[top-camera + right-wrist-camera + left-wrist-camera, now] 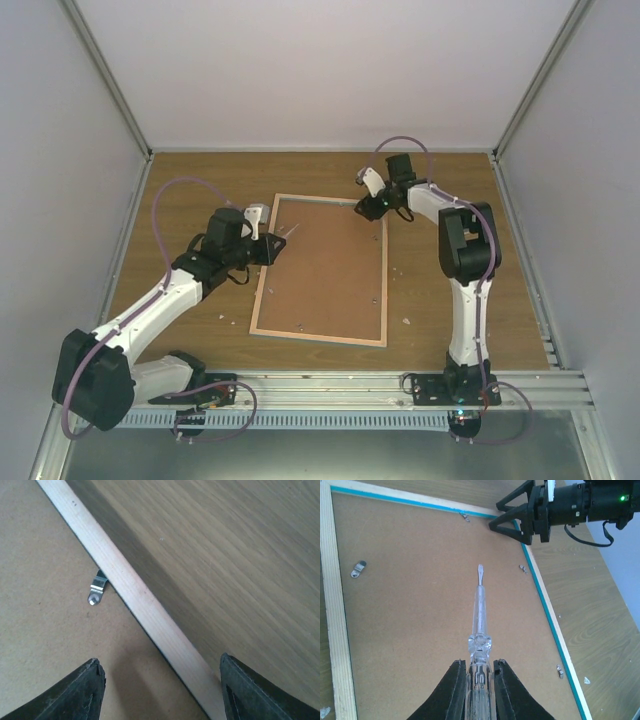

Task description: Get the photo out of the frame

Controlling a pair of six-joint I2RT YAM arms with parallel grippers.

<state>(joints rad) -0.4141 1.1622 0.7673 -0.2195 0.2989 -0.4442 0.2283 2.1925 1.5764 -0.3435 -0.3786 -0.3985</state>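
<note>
The frame (pixel 262 285) lies face down on the table, showing its brown fibreboard back, pale wood rim (pixel 335 630) and a turquoise edge. The photo is hidden under the backboard. My left gripper (pixel 272 246) is at the frame's left rim; in the left wrist view it (pixel 480 664) is shut on a clear-handled screwdriver (pixel 479 610) whose tip points across the board. My right gripper (pixel 368 207) is open at the far right corner; in the right wrist view it (pixel 160 660) straddles the rim (pixel 135 592). Small metal clips (pixel 357 570) (pixel 97 590) sit along the rim.
A metal rail (pixel 340 385) runs along the table's near edge by the arm bases. Pale enclosure walls stand on the left, right and far sides. Small white scraps (pixel 407 320) lie on the wood right of the frame.
</note>
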